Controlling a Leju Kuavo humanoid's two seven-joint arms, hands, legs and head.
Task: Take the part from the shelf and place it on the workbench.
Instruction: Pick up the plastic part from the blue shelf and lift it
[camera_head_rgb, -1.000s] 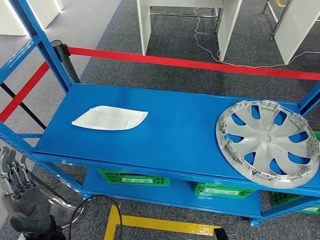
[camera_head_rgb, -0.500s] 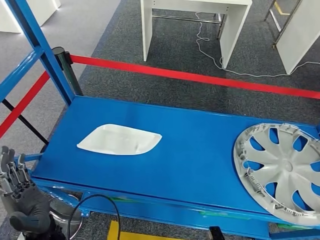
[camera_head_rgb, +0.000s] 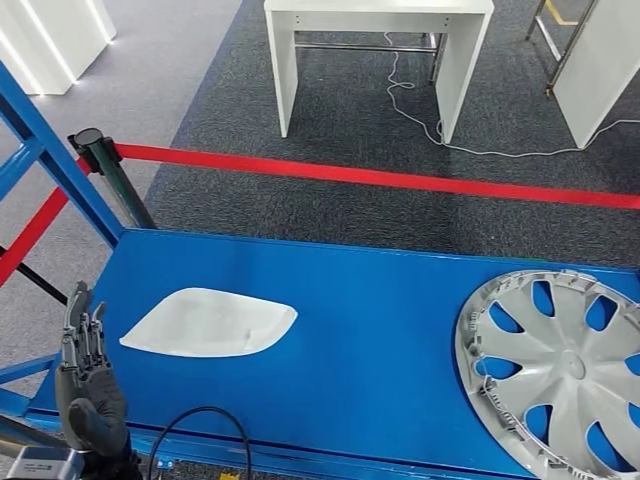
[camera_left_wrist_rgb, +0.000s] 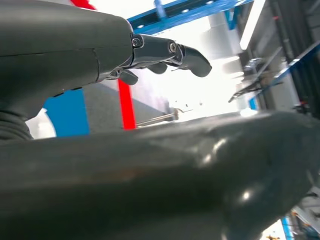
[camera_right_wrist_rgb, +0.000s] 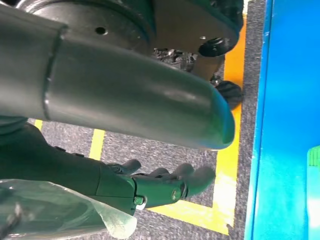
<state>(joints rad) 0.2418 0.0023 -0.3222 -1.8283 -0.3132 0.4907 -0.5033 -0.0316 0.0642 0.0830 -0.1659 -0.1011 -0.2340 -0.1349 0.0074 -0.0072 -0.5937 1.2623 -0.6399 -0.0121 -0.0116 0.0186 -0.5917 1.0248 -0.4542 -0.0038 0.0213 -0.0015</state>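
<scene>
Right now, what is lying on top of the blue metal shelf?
On the blue metal shelf lie a flat white plastic part at the left and a silver wheel cover at the right, partly cut off by the picture edge. What lies underneath either is hidden.

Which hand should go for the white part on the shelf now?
Left, probably. The left hand is raised and open at the shelf edge, beside the white part; the right hand hangs low over the floor.
</scene>
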